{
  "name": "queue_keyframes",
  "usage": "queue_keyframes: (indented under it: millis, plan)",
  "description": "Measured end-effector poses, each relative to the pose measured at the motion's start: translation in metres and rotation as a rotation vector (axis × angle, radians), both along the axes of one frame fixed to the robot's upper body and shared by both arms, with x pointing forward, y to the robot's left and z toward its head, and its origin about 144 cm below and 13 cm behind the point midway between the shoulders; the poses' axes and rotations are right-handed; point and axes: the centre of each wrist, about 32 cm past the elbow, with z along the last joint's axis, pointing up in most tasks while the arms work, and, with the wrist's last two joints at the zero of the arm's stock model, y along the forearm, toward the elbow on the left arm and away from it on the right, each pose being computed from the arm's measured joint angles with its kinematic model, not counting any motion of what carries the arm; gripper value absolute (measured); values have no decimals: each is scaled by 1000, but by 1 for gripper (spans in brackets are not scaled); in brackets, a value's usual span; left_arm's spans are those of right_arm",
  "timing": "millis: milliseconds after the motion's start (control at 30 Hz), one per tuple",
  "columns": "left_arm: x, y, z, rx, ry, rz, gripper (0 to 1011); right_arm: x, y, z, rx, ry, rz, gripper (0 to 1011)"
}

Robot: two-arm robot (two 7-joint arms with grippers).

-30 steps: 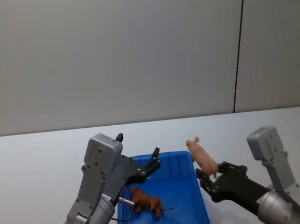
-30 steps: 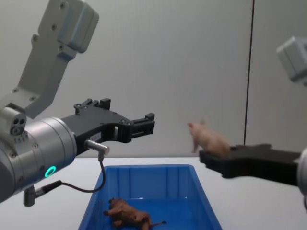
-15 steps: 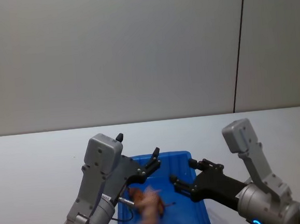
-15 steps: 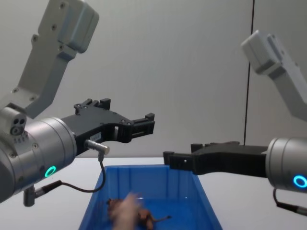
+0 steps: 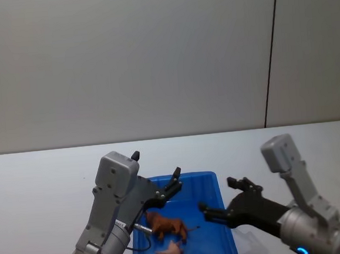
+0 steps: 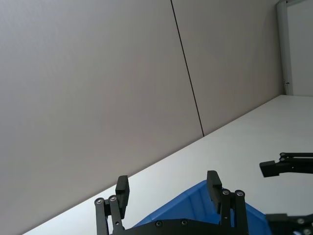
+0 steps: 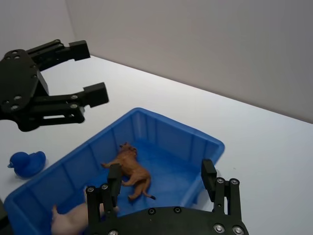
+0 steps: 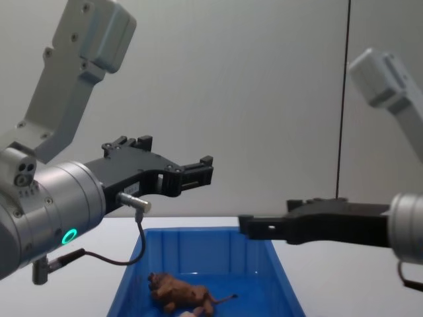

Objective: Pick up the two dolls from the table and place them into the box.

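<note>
Item: two dolls, both lying inside the box (image 5: 191, 175), which rests on the white desk (image 5: 38, 178). Lion (image 5: 166, 226): brown, on the box floor about mid-length, long axis across the box, head towards the robot's left wall, thin tail towards the right. Pig (image 5: 173, 253): pale pink, at the near end of the box, just beside the lion's hindquarters; whether the two touch cannot be told. Left tool (image 5: 175, 182): raised above the far left part of the box, fingers spread wide, nothing between them. Right tool (image 5: 216, 195): raised above the right side of the box near its right wall, fingers likewise spread wide and empty. Key relation: both dolls lie below and between the two tools, within the sloped walls; the pig is nearer the right tool, the lion nearer the left. Also present: a small blue duck (image 7: 27, 163) on the desk outside the box, on the left tool's side. Assessment: placement appears complete; the remaining move is likely a withdrawal of both arms upward and outward, the right one keeping clear of the box rim.
</note>
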Motion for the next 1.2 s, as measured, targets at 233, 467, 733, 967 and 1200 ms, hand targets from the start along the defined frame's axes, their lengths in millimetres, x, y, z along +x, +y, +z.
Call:
queue_keyframes:
  millis: [233, 467, 733, 967, 1200]
  plan:
    - [0, 0, 0, 0, 0, 0, 1001, -6, -24, -3, -16, -15, -24, 1001]
    - [0, 0, 0, 0, 0, 0, 1001, -11, -41, -5, -31, -23, -40, 1001]
    - [-4, 2, 0, 6, 5, 14, 1001, -15, -51, -6, -39, -29, -50, 1001]
    - [-17, 8, -2, 11, 37, 59, 1001, -16, -56, -7, -44, -31, -55, 1001]
    - [-37, 16, -5, 15, 93, 129, 1001, -17, -59, -7, -47, -33, -57, 1001]
